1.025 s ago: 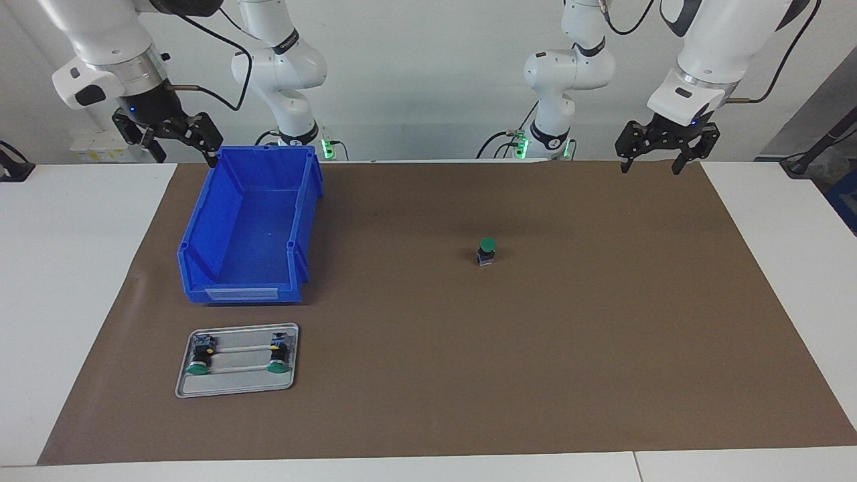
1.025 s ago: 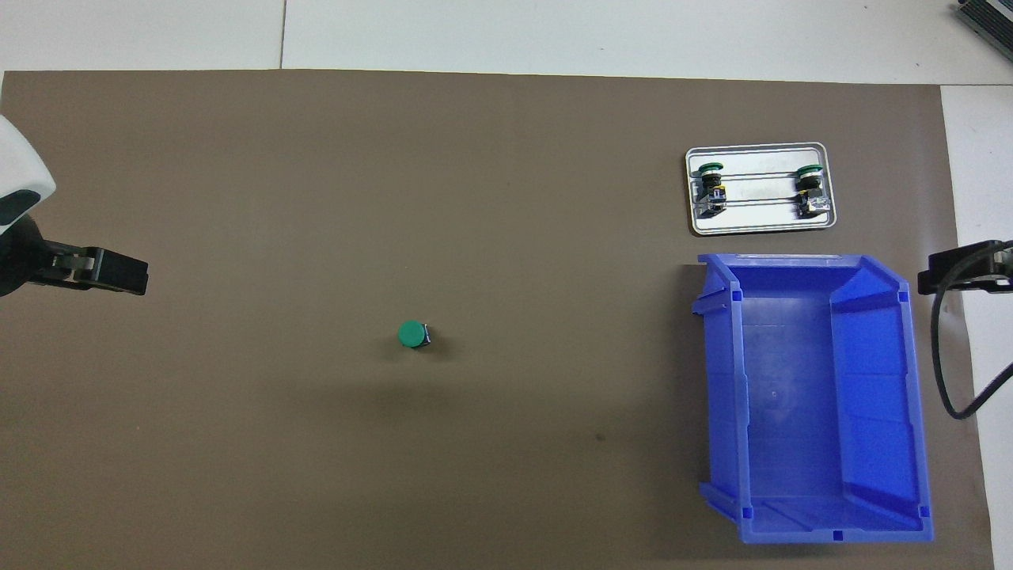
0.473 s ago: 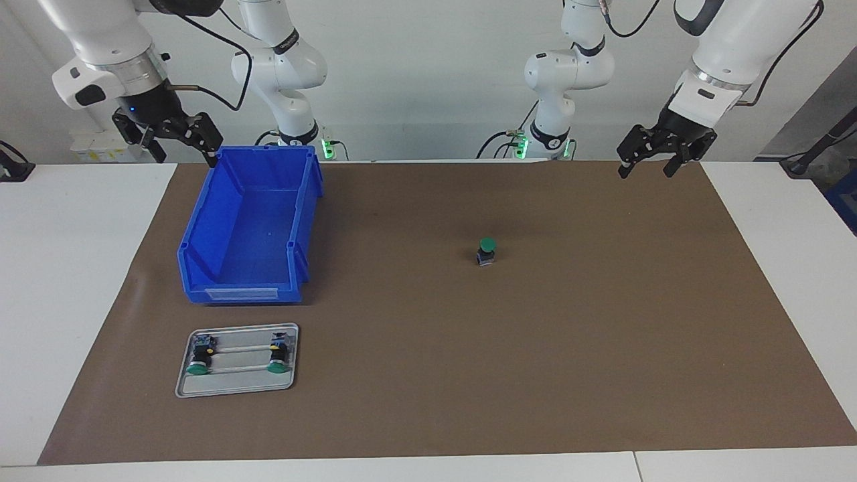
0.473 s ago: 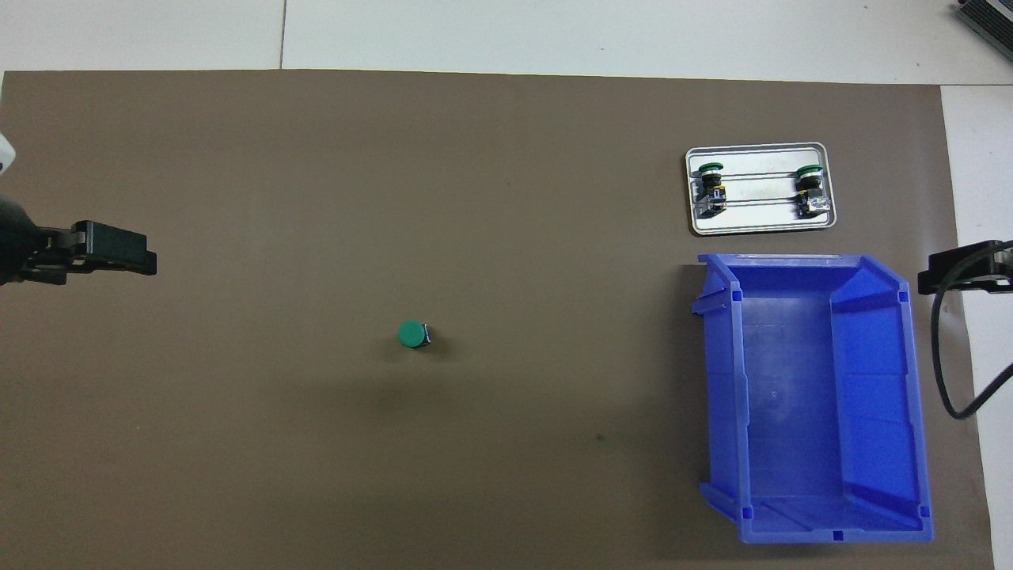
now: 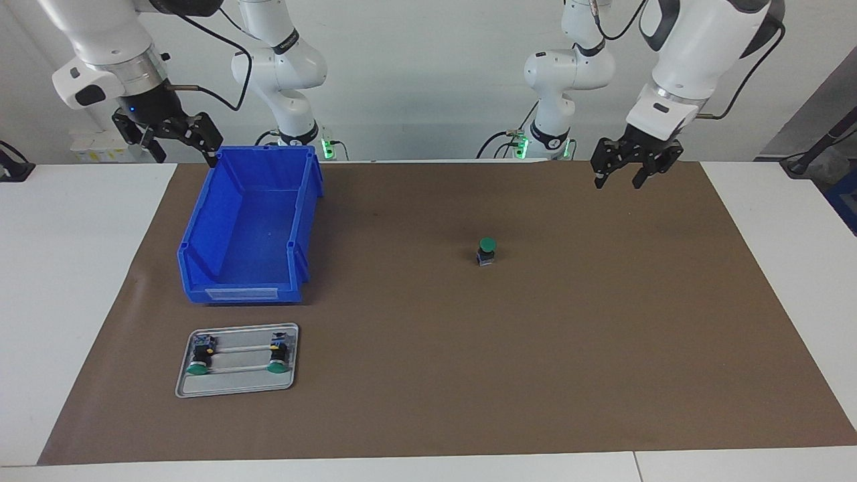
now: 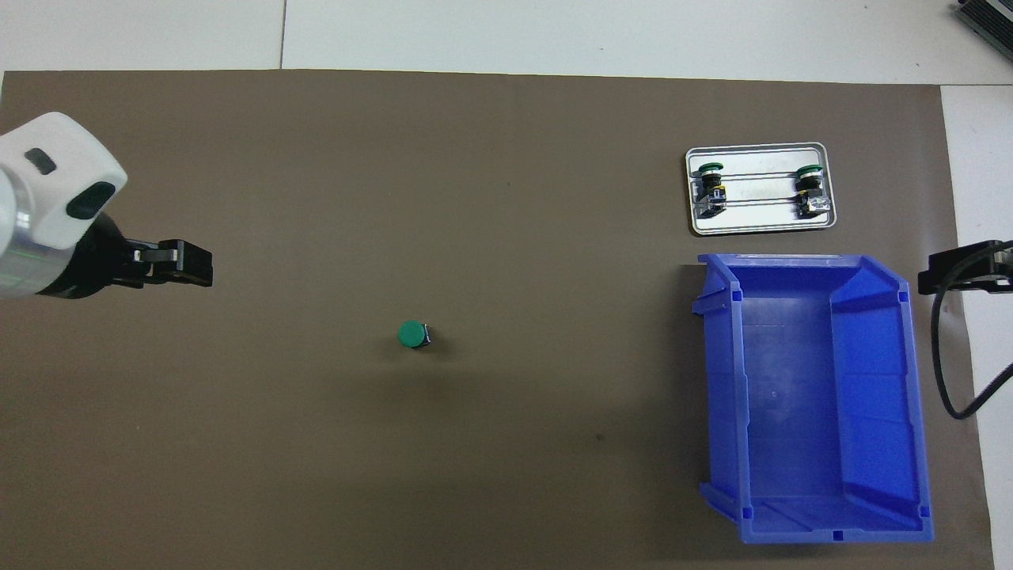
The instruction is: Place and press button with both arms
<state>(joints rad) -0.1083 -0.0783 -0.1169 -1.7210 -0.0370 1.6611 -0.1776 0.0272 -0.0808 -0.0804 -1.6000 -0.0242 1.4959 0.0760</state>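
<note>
A button (image 5: 487, 251) (image 6: 411, 334) with a round green cap stands upright on the brown mat (image 5: 535, 348), near the middle and by itself. My left gripper (image 5: 617, 181) (image 6: 190, 265) hangs in the air over the mat at the left arm's end, well apart from the button, its fingers apart and empty. At the right arm's end my right gripper (image 5: 187, 157) (image 6: 950, 277) waits beside the blue bin's corner, open and empty; only its tip shows in the overhead view.
A blue bin (image 5: 241, 292) (image 6: 878, 372) with nothing in it sits at the right arm's end. Farther from the robots than the bin lies a metal tray (image 5: 234, 385) (image 6: 760, 227) holding two more green-capped buttons (image 5: 198, 358) on their sides.
My left gripper has swung in over the mat toward the button and come lower, and its fingers have narrowed. The right arm, button, bin and tray have not moved.
</note>
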